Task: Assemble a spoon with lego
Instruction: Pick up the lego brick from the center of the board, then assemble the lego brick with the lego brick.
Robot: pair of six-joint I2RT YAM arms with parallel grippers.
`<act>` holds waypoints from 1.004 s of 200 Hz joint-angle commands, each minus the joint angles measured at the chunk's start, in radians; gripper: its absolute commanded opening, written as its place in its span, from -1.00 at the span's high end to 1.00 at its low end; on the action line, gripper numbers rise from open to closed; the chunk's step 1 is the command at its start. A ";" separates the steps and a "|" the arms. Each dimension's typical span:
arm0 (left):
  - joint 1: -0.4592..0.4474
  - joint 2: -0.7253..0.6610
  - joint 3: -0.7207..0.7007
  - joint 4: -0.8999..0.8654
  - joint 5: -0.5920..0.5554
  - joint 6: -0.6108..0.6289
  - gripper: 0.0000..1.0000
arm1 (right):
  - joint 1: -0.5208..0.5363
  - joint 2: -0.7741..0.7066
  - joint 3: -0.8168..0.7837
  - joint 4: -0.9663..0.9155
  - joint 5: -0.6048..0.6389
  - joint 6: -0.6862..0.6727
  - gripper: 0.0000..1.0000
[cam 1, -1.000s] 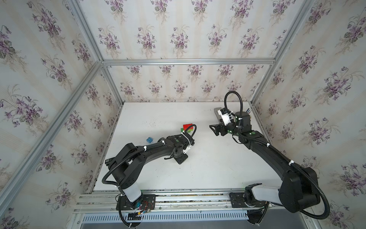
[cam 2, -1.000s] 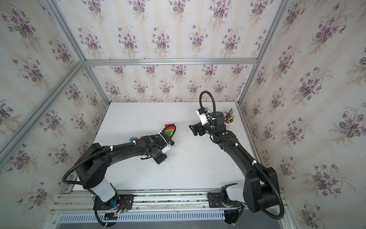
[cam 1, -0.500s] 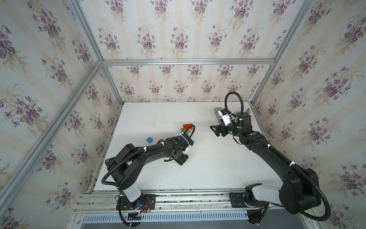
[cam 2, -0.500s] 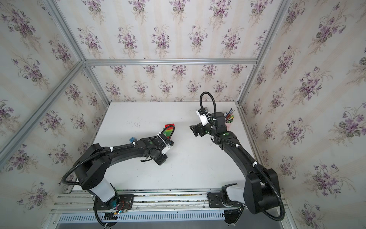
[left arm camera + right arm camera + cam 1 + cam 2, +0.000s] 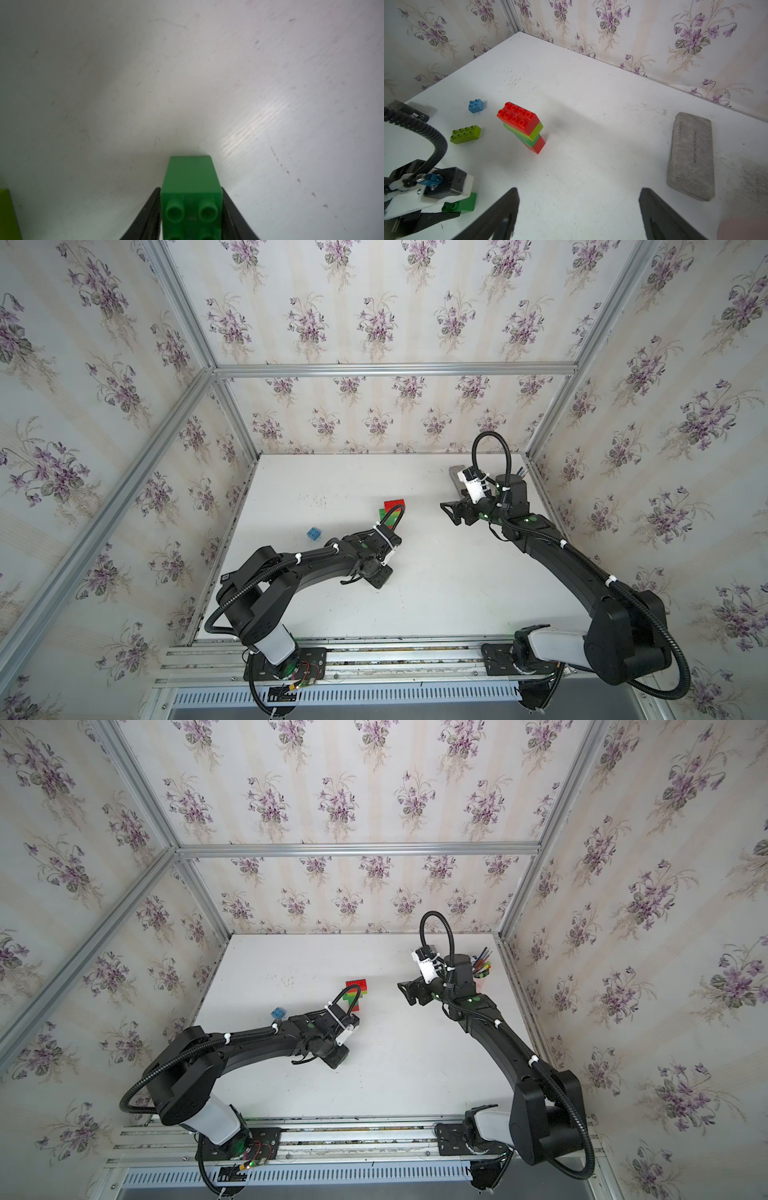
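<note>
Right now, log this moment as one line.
left hand: shut on green brick | right hand: open, empty | spoon: partly built, standing on table

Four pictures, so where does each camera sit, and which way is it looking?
Top views: twin camera high at the front, looking down on the table, the spoon, the left arm and right arm whole.
Left wrist: on the left arm, looking along the left gripper, shut on the green brick.
Right wrist: on the right arm, looking over the open right gripper toward the spoon and grey block.
Shared: both wrist views show the green brick.
</note>
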 commanded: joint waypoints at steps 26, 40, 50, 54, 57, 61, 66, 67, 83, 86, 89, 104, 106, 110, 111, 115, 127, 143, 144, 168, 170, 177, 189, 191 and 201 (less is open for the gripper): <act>0.000 0.003 -0.002 0.045 -0.015 -0.019 0.18 | -0.001 0.009 0.004 0.033 -0.019 0.003 -0.85; 0.000 0.005 -0.007 0.052 -0.016 -0.020 0.19 | -0.001 0.013 0.005 0.033 -0.022 0.006 -0.85; 0.001 0.005 -0.010 0.057 -0.019 -0.023 0.23 | -0.002 0.016 0.006 0.033 -0.023 0.010 -0.85; 0.001 0.006 -0.012 0.060 -0.018 -0.024 0.25 | -0.002 0.016 0.006 0.032 -0.024 0.010 -0.85; 0.001 0.006 -0.013 0.061 -0.018 -0.023 0.26 | -0.002 0.017 0.007 0.032 -0.026 0.010 -0.85; 0.001 0.005 -0.015 0.062 -0.018 -0.024 0.27 | -0.002 0.018 0.005 0.032 -0.025 0.012 -0.85; 0.001 0.005 -0.014 0.062 -0.019 -0.022 0.29 | -0.002 0.018 0.005 0.034 -0.027 0.014 -0.85; 0.001 0.004 -0.015 0.062 -0.019 -0.022 0.30 | -0.002 0.019 0.005 0.035 -0.028 0.014 -0.85; 0.001 -0.002 -0.015 0.060 -0.023 -0.015 0.41 | -0.002 0.022 0.006 0.038 -0.037 0.028 -0.85; 0.001 -0.006 -0.014 0.060 -0.023 -0.014 0.43 | -0.002 0.024 0.007 0.039 -0.039 0.034 -0.86; 0.001 -0.009 -0.015 0.060 -0.023 -0.011 0.45 | -0.002 0.026 0.008 0.038 -0.042 0.043 -0.86; 0.001 -0.033 -0.009 0.050 -0.018 0.015 0.54 | -0.002 0.038 0.022 0.029 -0.062 0.103 -0.86; 0.001 -0.038 -0.005 0.046 -0.018 0.021 0.57 | -0.002 0.041 0.026 0.025 -0.066 0.113 -0.87; 0.002 -0.046 0.001 0.034 -0.016 0.034 0.60 | -0.002 0.048 0.035 0.015 -0.077 0.140 -0.87; 0.003 -0.048 0.003 0.031 -0.016 0.038 0.60 | -0.002 0.050 0.036 0.013 -0.079 0.146 -0.87; 0.003 -0.057 0.012 0.014 -0.016 0.054 0.62 | -0.002 0.059 0.046 0.001 -0.095 0.172 -0.88; 0.011 -0.083 0.058 -0.061 -0.011 0.106 0.62 | -0.002 0.088 0.071 -0.024 -0.148 0.271 -0.88; 0.040 -0.115 0.134 -0.155 0.033 0.205 0.60 | -0.001 0.132 0.071 0.000 -0.257 0.441 -1.00; 0.043 -0.116 0.139 -0.159 0.033 0.213 0.60 | -0.002 0.135 0.070 0.005 -0.263 0.457 -1.00; 0.133 -0.140 0.248 -0.252 0.100 0.384 0.58 | -0.002 0.224 0.025 0.155 -0.454 0.753 -1.00; 0.143 -0.139 0.256 -0.258 0.103 0.397 0.58 | -0.002 0.236 0.023 0.168 -0.469 0.774 -1.00; 0.178 -0.136 0.294 -0.282 0.124 0.448 0.58 | -0.001 0.269 0.020 0.208 -0.516 0.840 -1.00; 0.238 -0.124 0.351 -0.331 0.192 0.538 0.53 | 0.007 0.323 0.027 0.252 -0.576 0.908 -1.00; 0.249 -0.120 0.359 -0.337 0.202 0.553 0.53 | 0.010 0.331 0.030 0.255 -0.582 0.912 -1.00; 0.289 -0.099 0.408 -0.379 0.258 0.624 0.52 | 0.023 0.360 0.051 0.246 -0.596 0.911 -1.00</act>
